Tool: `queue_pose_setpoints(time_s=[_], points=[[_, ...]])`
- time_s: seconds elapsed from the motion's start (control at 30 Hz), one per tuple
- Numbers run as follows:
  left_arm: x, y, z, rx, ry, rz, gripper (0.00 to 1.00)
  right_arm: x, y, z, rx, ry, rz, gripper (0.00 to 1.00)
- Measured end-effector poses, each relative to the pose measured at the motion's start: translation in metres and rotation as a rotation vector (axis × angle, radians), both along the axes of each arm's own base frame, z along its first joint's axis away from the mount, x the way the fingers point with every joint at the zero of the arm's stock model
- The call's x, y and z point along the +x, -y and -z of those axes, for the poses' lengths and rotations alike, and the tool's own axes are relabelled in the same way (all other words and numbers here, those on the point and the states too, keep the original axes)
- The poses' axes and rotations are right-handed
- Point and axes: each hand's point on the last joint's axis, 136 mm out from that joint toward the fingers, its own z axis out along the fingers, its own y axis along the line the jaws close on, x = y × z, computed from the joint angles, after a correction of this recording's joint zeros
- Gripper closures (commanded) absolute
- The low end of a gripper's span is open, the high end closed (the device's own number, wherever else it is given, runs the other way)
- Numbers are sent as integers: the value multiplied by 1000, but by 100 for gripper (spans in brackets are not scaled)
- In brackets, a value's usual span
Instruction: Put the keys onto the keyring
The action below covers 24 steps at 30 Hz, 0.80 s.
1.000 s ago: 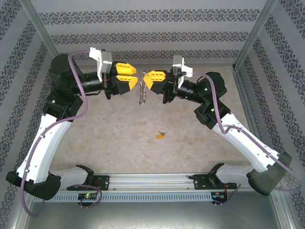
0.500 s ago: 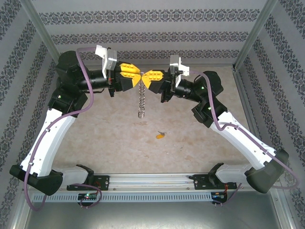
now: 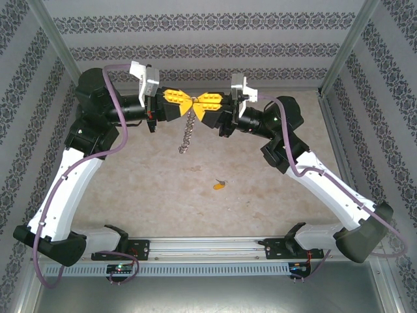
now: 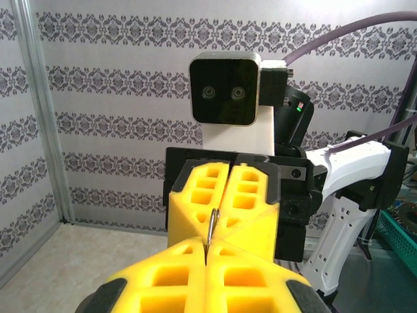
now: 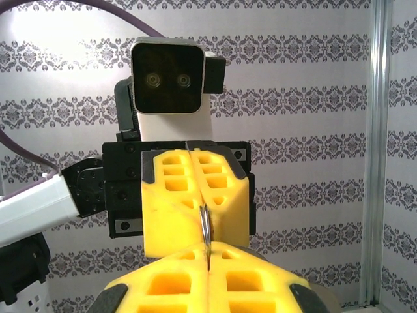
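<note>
High over the table's far middle, my two yellow-fingered grippers meet tip to tip. The left gripper (image 3: 188, 104) and the right gripper (image 3: 196, 105) are both shut on the keyring, a thin silvery loop seen edge-on (image 4: 212, 225) between the pads. The right wrist view shows the same keyring (image 5: 206, 228) pinched in the right gripper (image 5: 208, 264), with the left gripper's fingers (image 5: 195, 195) facing it. My left gripper (image 4: 207, 251) meets the right fingers (image 4: 225, 195). A chain hangs below as a jagged string, slanting down-left.
A small yellow tag (image 3: 219, 185) lies on the beige table (image 3: 150, 189), nearer than the grippers. Patterned walls and metal posts (image 3: 342, 49) enclose the back and sides. The arm bases sit on the rail (image 3: 208, 246) at the near edge.
The grippers have closed in until their fingertips touch. The hanging chain has swung from straight down to a slant toward the left.
</note>
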Motion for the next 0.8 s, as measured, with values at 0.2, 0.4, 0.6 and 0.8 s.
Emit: queue_pose_setpoints(time_s=[0.2,0.4,0.6,0.8], points=[[1,-4,9,79,30,-48,100,0,3,12,-110,10,47,76],[3,-11,35,202,34,-112,100,-5,7,20,-216,46,70,75],[-2,-15,46,288,63,-140,100,-11,8,26,-314,91,77,75],[-11,-10,54,351,76,-122,100,-15,0,39,-381,122,57,75]])
